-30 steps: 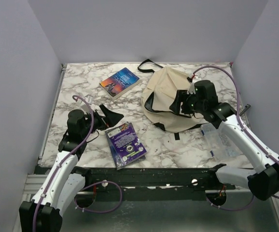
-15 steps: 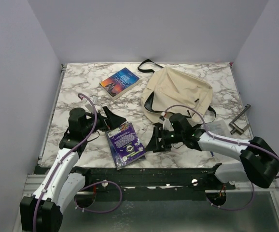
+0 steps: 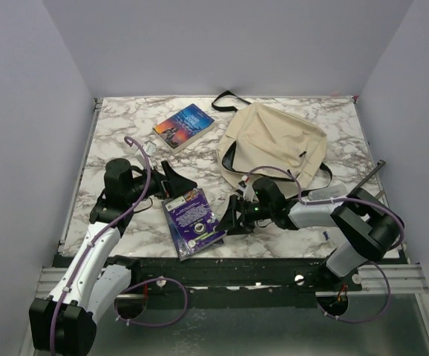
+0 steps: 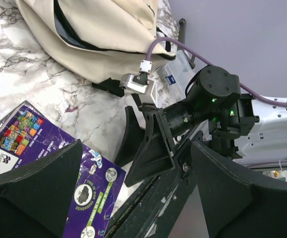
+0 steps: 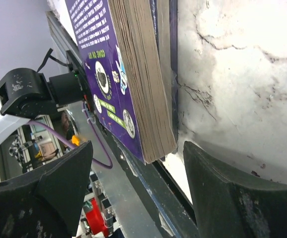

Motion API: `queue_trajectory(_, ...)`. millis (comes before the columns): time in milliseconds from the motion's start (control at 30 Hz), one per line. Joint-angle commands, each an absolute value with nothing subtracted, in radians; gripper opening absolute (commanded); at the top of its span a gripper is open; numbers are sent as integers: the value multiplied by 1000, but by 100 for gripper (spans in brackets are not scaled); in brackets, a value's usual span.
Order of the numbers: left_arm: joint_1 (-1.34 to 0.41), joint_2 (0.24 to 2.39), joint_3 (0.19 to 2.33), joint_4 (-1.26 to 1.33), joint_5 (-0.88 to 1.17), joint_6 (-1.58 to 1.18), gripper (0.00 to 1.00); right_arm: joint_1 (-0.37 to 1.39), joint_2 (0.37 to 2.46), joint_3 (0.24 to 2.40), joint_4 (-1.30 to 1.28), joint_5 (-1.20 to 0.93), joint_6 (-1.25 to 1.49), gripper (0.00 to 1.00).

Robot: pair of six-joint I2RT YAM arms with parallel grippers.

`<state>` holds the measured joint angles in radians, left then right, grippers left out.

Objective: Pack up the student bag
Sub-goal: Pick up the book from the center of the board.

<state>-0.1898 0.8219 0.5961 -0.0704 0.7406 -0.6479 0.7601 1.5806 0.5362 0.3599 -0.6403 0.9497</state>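
The student bag (image 3: pixel 274 144) slumps at back right, the purple book (image 3: pixel 192 221) near the front edge, where my right gripper (image 3: pixel 233 216), swung down from the bag, now gapes at its side (left gripper (image 3: pixel 171 179) open, empty too), pickup likely next.

Purple book (image 4: pixel 96 183) on marble table (image 4: pixel 29 69); right arm's spread fingers (image 4: pixel 153 148) beside it; cream student bag (image 4: pixel 108 34) beyond

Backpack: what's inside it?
The student bag has an open mouth showing only dark lining. The cream fabric covers everything deeper, so whether anything is inside cannot be told. The purple book and the blue book lie outside on the table.
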Motion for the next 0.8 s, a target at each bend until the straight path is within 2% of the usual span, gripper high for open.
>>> queue_trajectory(0, -186, 821, 623, -113, 780, -611, 92, 764, 1620, 537, 424, -608, 960, 76)
queue_trajectory(400, -185, 833, 639, -131, 787, -603, 92, 764, 1692, 572, 498, -649, 998, 66)
queue_trajectory(600, -184, 830, 640, -144, 795, -598, 92, 764, 1725, 581, 536, -675, 1018, 52)
queue_trajectory(767, -186, 828, 646, -159, 789, -589, 92, 765, 1716, 593, 510, -684, 1014, 34)
